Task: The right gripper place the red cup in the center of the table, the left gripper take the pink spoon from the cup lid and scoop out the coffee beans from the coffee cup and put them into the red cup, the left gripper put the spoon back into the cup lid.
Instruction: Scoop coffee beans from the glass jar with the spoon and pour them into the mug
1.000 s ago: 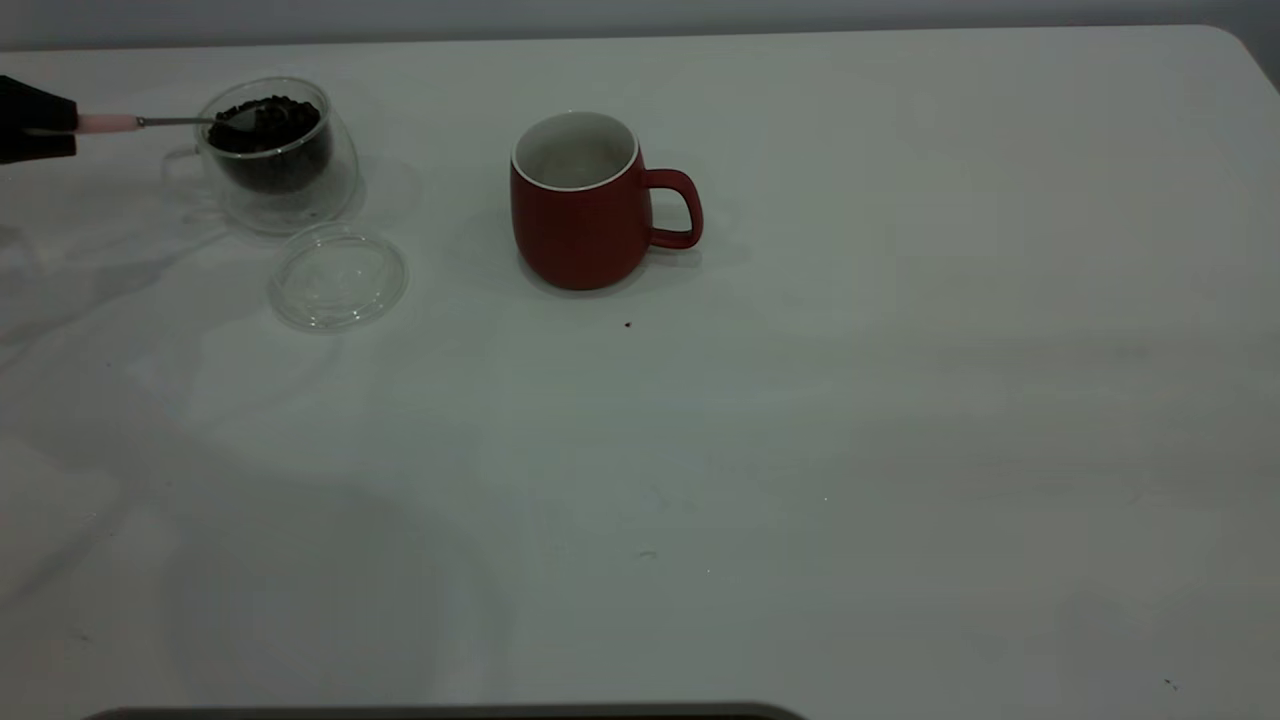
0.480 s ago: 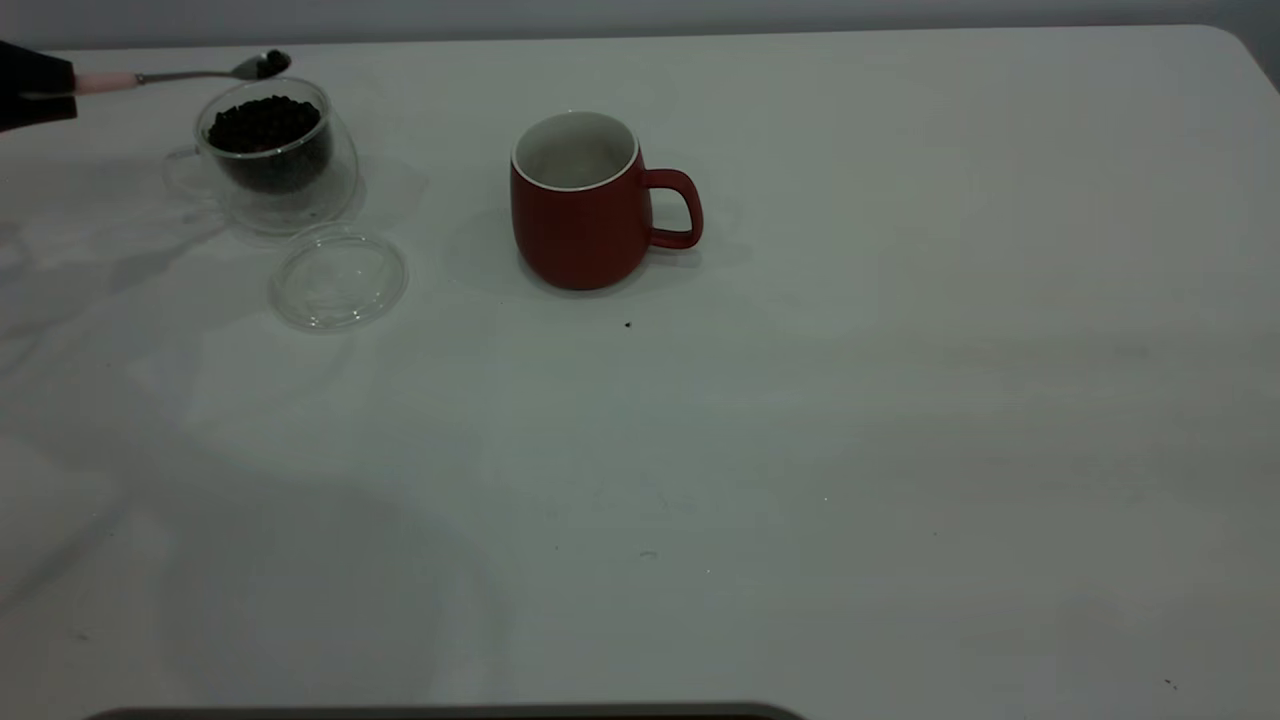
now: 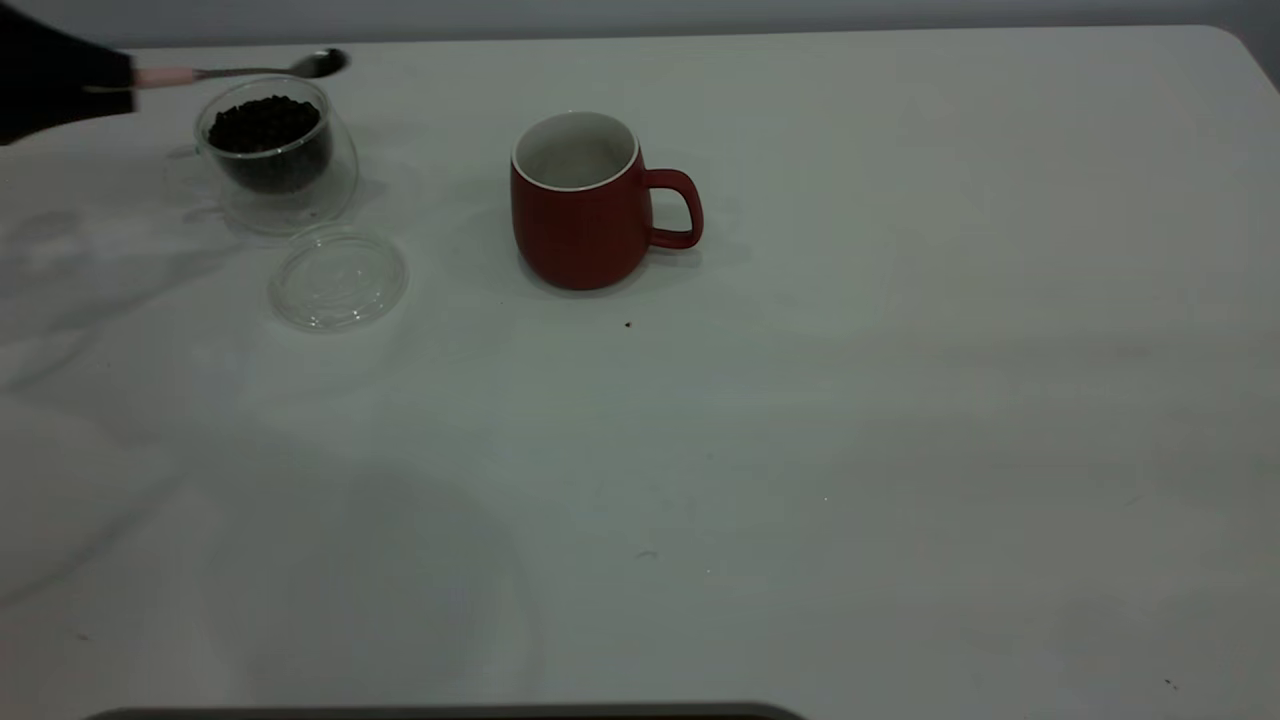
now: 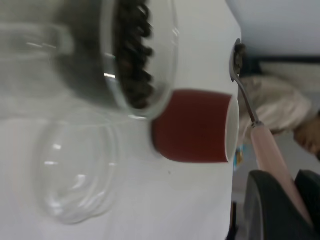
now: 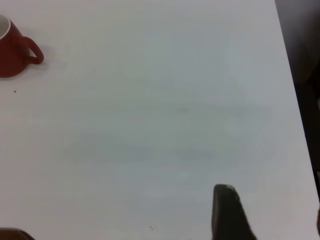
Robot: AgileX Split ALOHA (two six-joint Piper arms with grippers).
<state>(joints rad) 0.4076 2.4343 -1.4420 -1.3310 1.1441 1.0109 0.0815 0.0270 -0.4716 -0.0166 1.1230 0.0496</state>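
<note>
The white table (image 3: 900,400) carries everything, and the red cup (image 3: 578,205) already stands near its middle, handle toward the right arm's side, mouth open to receive beans. Well to its left sits the clear coffee cup (image 3: 275,155), heaped with coffee beans (image 3: 262,125), and just in front of that lies the cup lid (image 3: 338,277), bare so the spoon can return to it. The left gripper (image 3: 100,78) hangs just to the left of the coffee cup, clamped on the pale handle of the pink spoon (image 3: 250,70), which it holds roughly level, probably so the few beans in its bowl do not roll off. The right gripper (image 5: 230,212) is parked far off; it is partly open.
</note>
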